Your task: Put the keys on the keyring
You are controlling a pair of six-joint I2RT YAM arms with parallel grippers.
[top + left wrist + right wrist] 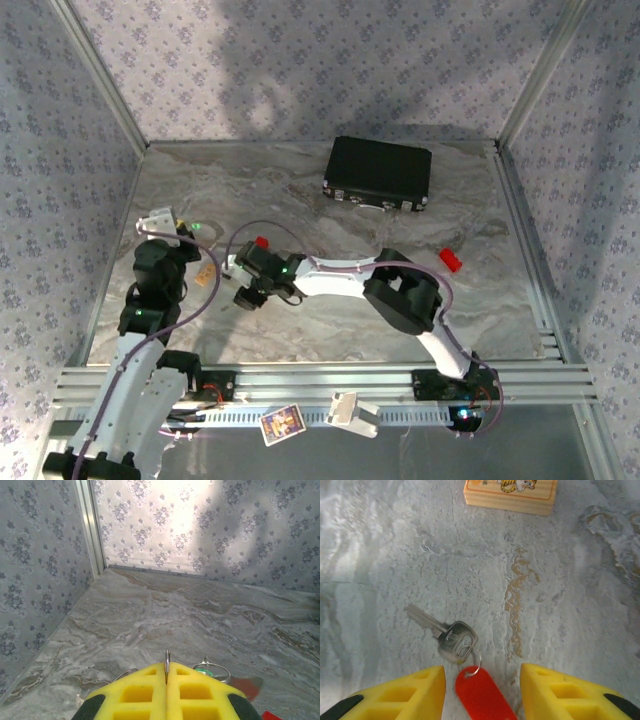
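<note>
The right gripper (482, 674) hangs released, its yellow fingers (410, 692) wide either side of the red tag (482, 697) on the table (570, 605); just beyond, joined by a small ring (475, 667), the silver key (451, 636) lies flat, blade slanting away far-left, so this arm is nearer. The left gripper (167, 675) is clenched on a thin wire loop, likely the keyring (167, 658)

Silvery key (440, 630) (red tag (481, 695))
</note>
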